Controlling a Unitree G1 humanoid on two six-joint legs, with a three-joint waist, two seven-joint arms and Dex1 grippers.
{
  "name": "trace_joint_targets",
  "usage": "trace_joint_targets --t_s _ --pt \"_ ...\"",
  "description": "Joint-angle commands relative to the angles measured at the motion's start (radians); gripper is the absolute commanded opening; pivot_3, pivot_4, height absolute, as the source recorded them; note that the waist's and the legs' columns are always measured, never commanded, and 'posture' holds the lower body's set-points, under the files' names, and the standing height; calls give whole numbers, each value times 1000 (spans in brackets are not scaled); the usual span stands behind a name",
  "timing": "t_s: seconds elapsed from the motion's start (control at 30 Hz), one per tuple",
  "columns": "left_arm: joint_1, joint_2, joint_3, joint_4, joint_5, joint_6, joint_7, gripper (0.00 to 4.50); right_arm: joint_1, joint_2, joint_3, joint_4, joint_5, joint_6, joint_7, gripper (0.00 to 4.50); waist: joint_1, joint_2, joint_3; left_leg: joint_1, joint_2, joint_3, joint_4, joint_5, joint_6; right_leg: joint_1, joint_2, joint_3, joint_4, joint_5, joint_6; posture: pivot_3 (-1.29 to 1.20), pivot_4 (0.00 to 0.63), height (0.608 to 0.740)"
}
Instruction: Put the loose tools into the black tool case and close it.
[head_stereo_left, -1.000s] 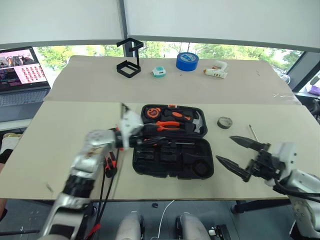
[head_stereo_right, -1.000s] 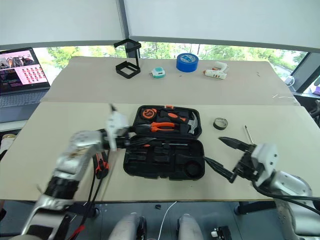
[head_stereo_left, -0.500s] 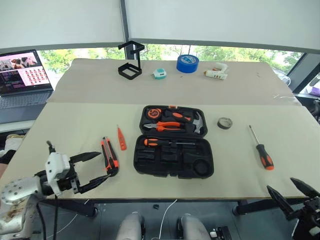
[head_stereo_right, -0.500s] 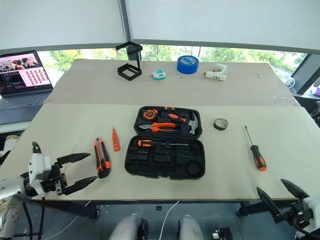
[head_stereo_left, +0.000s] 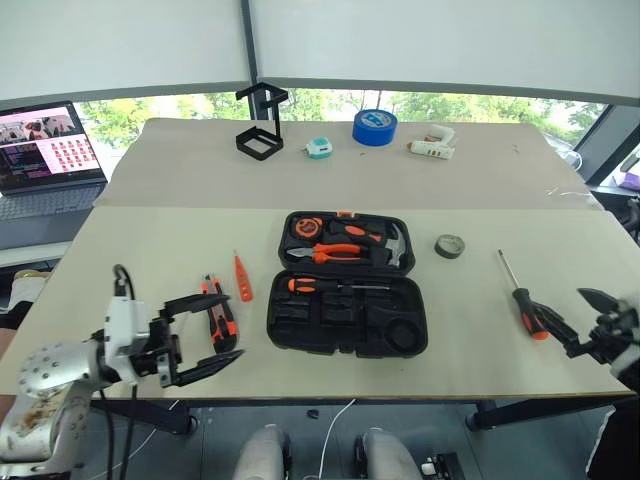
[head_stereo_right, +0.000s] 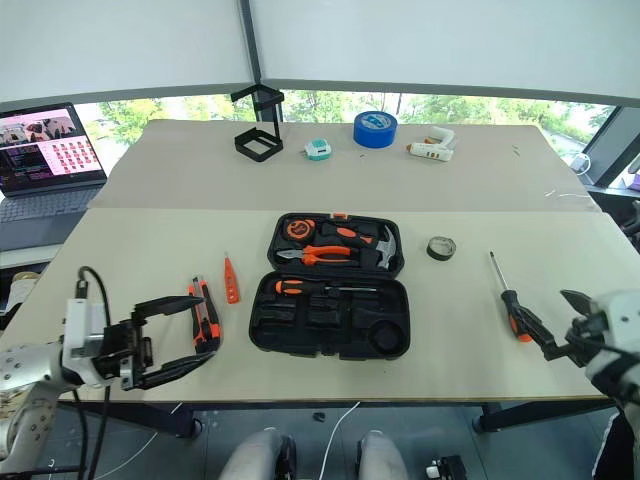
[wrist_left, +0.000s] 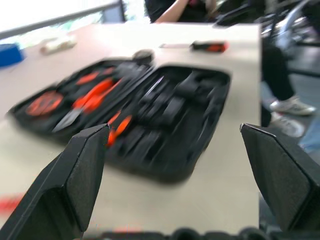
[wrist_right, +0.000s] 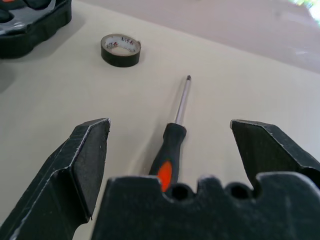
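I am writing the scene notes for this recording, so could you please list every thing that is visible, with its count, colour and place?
tool case: 1, black, open, centre of near table; pliers, hammer and a screwdriver lie in it
loose screwdriver: 1, orange-black handle, right of case, by the right gripper
small tape roll: 1, grey-black, right of case
utility knife: 1, orange-black, left of case
tester pen: 1, orange, between knife and case
wire stand: 1, black, far table, left
small round object: 1, teal-white, far table
big tape roll: 1, blue, far table
glue gun: 1, white, far table
laptop: 1, lit screen, far left
left gripper: open, beside knife
right gripper: open, astride the screwdriver handle
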Motion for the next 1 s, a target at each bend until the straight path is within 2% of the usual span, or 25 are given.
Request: trace_joint_targets --t_s 0.03,0.13,0.23,0.5,0.63,0.73,0.83,0.9,1.0 --pt "-43 -11 -84 -64 9 -11 0 4478 -90 -65 88 134 -68 130 -9 4500 -1 0 0 -1 -1 0 -1 0 0 -1 0 -1 0 0 0 0 150 740" --pt "-92 -28 -132 -73 15 -2 23 4478 -172 -91 157 236 -115 162 3 4500 -3 0 0 -1 -1 0 -1 -1 0 -1 1 0 -1 0 1 0 150 740" --pt "-107 -28 -148 -73 17 1 30 4500 -215 -95 187 295 -139 146 14 3755 -6 0 0 0 -1 0 0 0 0 0 2 1 -1 1 2 0 150 740" --pt "-105 -18 -156 -68 13 -1 32 4500 -281 -54 197 395 -140 43 70 1034 -6 -1 0 0 -1 0 2 0 0 1 2 1 -2 1 4 0 150 740" --pt "-110 -24 -149 -60 7 0 42 4500 -266 -46 156 390 -124 -44 85 1026 -6 -2 0 0 -1 0 2 0 0 1 2 1 -2 2 4 0 150 740" --pt "-115 -38 -119 -58 -23 19 81 4500 -255 -22 69 347 -102 -246 96 1026 -5 -1 0 -1 -1 1 1 0 0 0 2 1 -2 1 4 0 150 740" --pt "-119 -54 -73 -44 -50 28 131 4500 -215 -12 42 232 -67 -441 221 1026 -6 3 1 -1 -1 1 1 0 0 0 2 2 -1 1 5 0 150 740" --pt "-121 -57 -46 -27 -60 32 151 4500 -213 -23 67 171 -58 -488 290 1026 -11 3 1 0 -1 1 1 -1 0 0 2 3 -1 1 5 0 150 740" --pt "-94 -43 5 24 -35 -2 148 4500 -319 -46 217 51 -35 -424 411 1026 -23 3 2 1 0 1 1 0 0 0 3 3 -1 2 5 0 150 740"
